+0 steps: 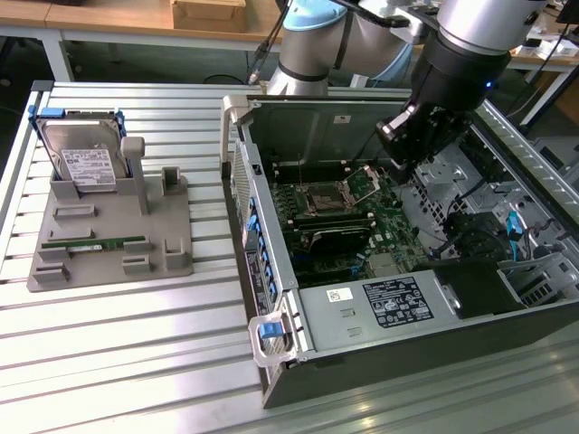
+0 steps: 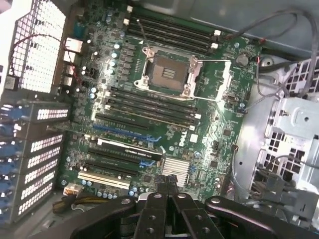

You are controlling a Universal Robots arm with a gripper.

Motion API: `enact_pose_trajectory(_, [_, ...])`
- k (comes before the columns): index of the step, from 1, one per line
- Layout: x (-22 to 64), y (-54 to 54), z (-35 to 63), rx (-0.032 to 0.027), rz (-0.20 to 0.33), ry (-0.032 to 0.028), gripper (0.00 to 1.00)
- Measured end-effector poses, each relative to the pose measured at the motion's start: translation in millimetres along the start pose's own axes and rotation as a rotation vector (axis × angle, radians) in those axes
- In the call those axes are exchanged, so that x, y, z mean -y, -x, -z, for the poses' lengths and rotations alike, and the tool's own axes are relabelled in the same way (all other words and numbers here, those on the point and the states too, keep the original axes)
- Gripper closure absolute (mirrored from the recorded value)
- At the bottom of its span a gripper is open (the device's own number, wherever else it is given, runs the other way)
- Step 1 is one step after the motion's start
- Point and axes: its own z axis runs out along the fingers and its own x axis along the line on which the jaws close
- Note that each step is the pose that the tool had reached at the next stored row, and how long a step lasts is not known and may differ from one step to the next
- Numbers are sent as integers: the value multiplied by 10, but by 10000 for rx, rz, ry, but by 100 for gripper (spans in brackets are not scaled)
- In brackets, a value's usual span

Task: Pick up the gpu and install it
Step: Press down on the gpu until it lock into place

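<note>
A gray holder tray (image 1: 109, 249) at nine o'clock carries a silver hard drive (image 1: 83, 163) (white label on it) and a long green memory stick (image 1: 95, 243).

A long metal table (image 1: 136, 362) with ridges held everything. A grey tray (image 1: 113, 240) lay near its far left corner in the exterior view. A big open computer case (image 1: 380, 307) sat on the table's right side, close to the far edge.
</note>
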Motion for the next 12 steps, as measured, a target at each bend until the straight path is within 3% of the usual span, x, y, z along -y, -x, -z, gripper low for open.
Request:
enact_pose_trajectory(3, [0,0,-4,-6,-721,-24,89])
enact_pose_trajectory(8, [0,0,-13,-21,-2536,-86,89])
enact_pose_trajectory(10, [0,0,-15,-24,-2949,-100,89])
enact_pose_trajectory(12, [0,0,-15,-25,-3044,-104,89])
